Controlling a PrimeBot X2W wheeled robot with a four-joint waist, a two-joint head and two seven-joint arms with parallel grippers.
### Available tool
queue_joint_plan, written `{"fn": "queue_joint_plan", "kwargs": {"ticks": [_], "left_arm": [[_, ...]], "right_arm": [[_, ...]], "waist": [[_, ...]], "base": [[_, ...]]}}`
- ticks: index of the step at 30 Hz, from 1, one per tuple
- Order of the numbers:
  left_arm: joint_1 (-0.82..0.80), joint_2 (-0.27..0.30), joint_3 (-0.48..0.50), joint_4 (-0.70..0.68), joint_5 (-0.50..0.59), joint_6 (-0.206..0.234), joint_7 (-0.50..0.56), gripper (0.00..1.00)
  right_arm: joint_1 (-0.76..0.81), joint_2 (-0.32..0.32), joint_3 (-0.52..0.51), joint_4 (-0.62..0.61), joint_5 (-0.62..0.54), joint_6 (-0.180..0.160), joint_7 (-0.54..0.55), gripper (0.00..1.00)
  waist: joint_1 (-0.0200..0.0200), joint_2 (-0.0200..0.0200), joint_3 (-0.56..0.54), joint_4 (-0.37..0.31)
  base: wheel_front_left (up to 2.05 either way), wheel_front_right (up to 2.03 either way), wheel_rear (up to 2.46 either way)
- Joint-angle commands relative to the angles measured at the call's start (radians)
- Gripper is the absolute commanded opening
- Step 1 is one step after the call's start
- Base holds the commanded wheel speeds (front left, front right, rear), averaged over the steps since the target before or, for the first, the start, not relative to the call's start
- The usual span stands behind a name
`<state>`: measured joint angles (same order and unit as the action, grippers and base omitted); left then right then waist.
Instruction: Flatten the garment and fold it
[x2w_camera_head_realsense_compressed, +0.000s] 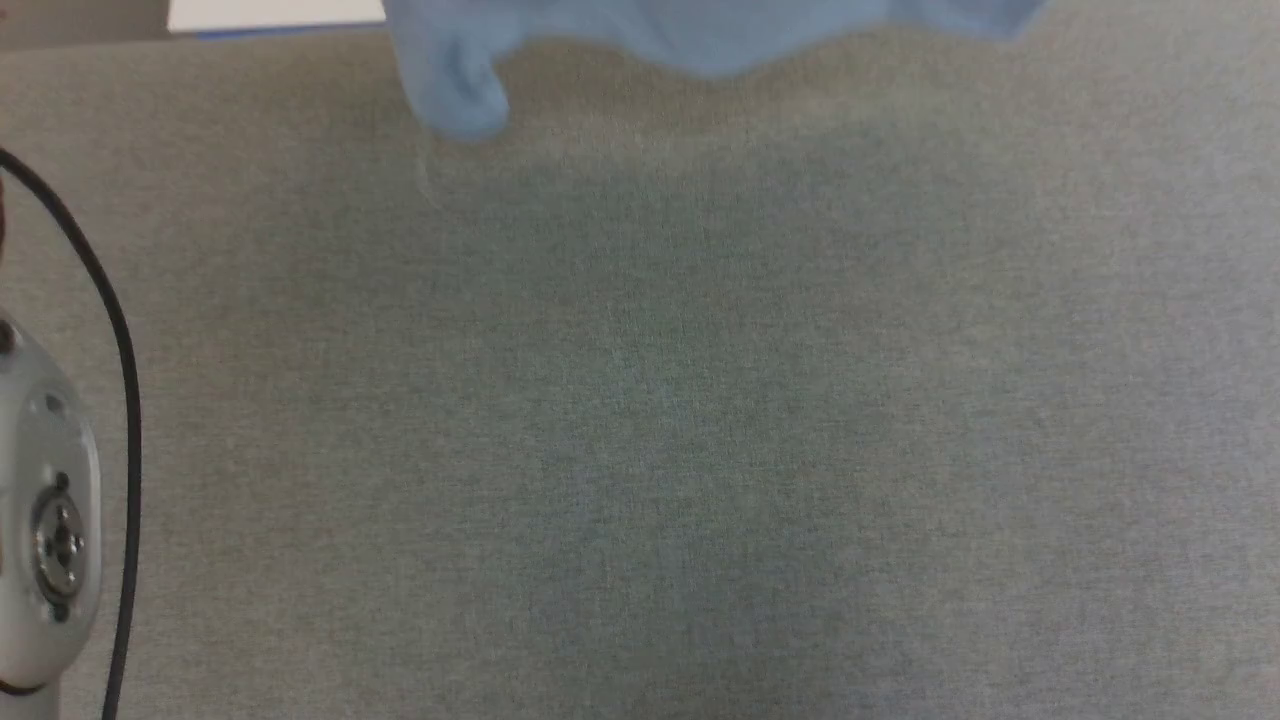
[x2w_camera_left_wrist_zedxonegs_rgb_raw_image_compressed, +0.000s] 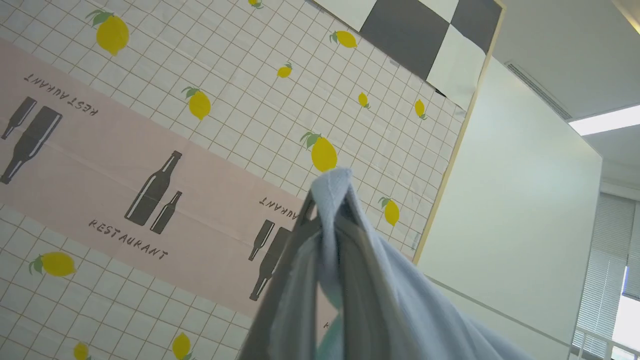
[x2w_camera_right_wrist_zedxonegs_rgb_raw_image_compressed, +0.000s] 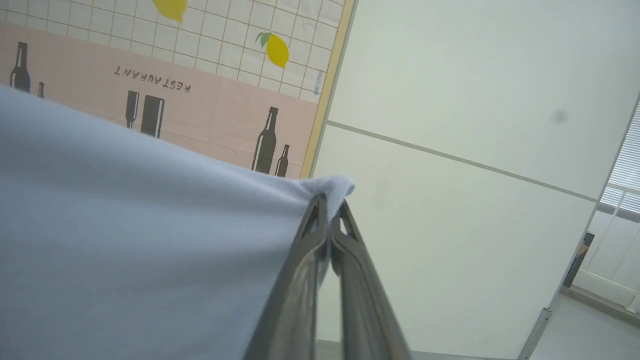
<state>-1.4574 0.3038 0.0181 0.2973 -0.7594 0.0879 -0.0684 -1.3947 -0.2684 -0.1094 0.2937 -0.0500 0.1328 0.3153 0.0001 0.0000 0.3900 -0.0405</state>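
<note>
Above the grey table (x2w_camera_head_realsense_compressed: 640, 420), my left gripper (x2w_camera_left_wrist_zedxonegs_rgb_raw_image_compressed: 327, 205) and right gripper (x2w_camera_right_wrist_zedxonegs_rgb_raw_image_compressed: 331, 202) are each clamped on an edge of the hanging garment (x2w_camera_head_realsense_compressed: 700, 35); both bites look shallow, so stretching could pull one free.

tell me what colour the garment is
Plain light sky blue; the garment shows clearest in the right wrist view.
</note>
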Motion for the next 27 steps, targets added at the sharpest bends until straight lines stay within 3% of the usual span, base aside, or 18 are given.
{"fn": "queue_joint_plan", "kwargs": {"ticks": [1, 7, 14, 20, 27], "left_arm": [[-0.028, 0.006, 0.006, 0.024, 0.014, -0.014, -0.026, 0.00], [0.014, 0.011, -0.033, 0.124, 0.030, -0.091, -0.069, 0.00], [0.277, 0.039, -0.138, 0.207, 0.076, -0.176, -0.057, 0.00], [0.582, 0.068, -0.205, 0.206, 0.052, -0.205, -0.006, 0.00], [1.003, 0.077, -0.242, 0.075, -0.062, -0.201, 0.137, 0.00]], "right_arm": [[-0.019, 0.007, -0.016, 0.016, -0.019, -0.002, -0.029, 0.00], [0.029, 0.028, 0.007, 0.076, -0.017, -0.002, -0.124, 0.00], [0.285, 0.020, 0.099, 0.117, 0.097, -0.002, -0.174, 0.00], [0.607, 0.022, 0.143, 0.070, 0.236, -0.002, -0.167, 0.00], [0.991, 0.020, 0.138, -0.052, 0.305, -0.002, -0.115, 0.00]], "waist": [[-0.0001, 0.0000, 0.074, -0.012], [-0.0001, 0.0000, 0.060, 0.009], [-0.0001, 0.0000, -0.026, 0.038], [-0.0001, 0.0000, -0.132, 0.055], [-0.0001, 0.0000, -0.231, 0.075]], "base": [[0.00, 0.00, 0.00], [0.00, 0.00, 0.00], [0.00, 0.00, 0.00], [0.00, 0.00, 0.00], [0.00, 0.00, 0.00]]}}
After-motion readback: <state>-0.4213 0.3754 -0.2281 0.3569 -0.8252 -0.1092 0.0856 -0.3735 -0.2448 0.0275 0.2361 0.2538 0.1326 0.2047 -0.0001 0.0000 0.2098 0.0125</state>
